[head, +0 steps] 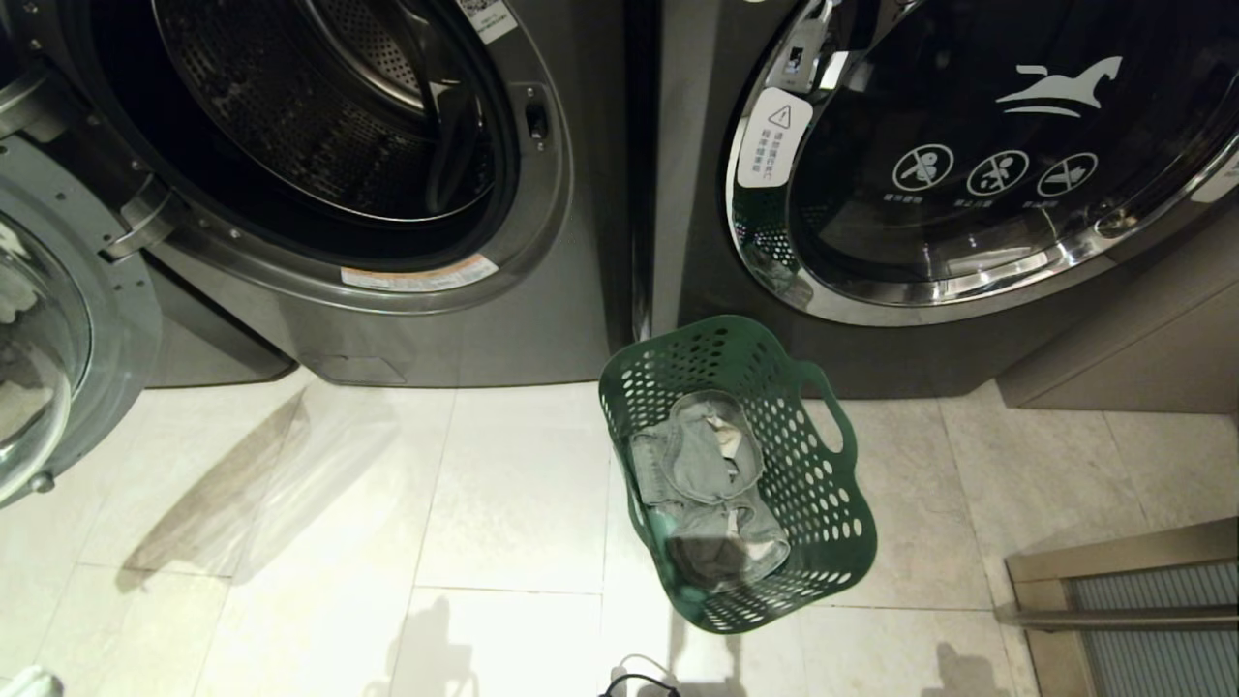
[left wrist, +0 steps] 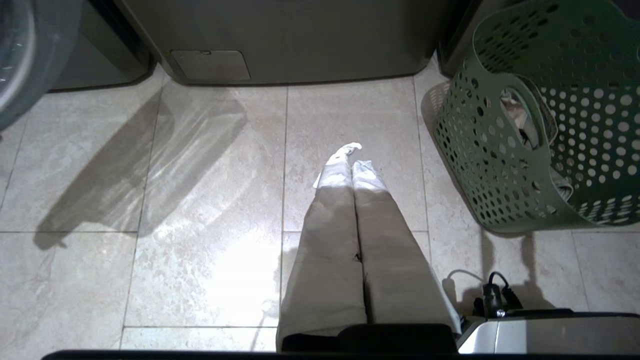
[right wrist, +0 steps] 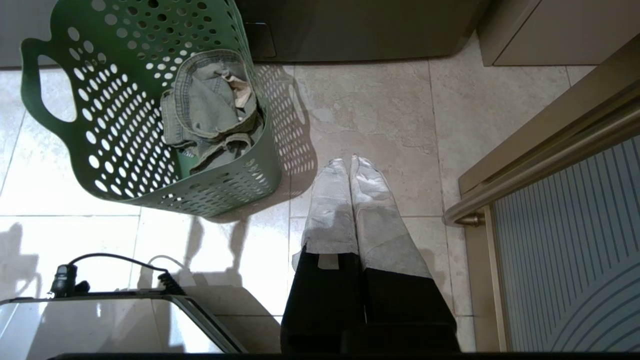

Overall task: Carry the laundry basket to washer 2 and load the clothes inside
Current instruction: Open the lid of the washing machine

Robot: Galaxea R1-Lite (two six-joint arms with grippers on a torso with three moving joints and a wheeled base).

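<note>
Head view: the green laundry basket [head: 740, 474] stands on the tiled floor [head: 387, 542] between two washers, grey clothes [head: 707, 484] inside; the left washer [head: 329, 145] gapes open. Left wrist view: the left hand [left wrist: 351, 154] hangs above bare tile, fingers pressed together, empty. Right wrist view: the right hand [right wrist: 348, 162], fingers together and empty, sits beside the basket.

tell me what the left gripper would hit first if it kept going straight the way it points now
Most likely the washer's lower front. The left gripper, shut and empty, points forward and down toward the washer's base, with the green basket off to one side. Depth is hard to judge.
</note>
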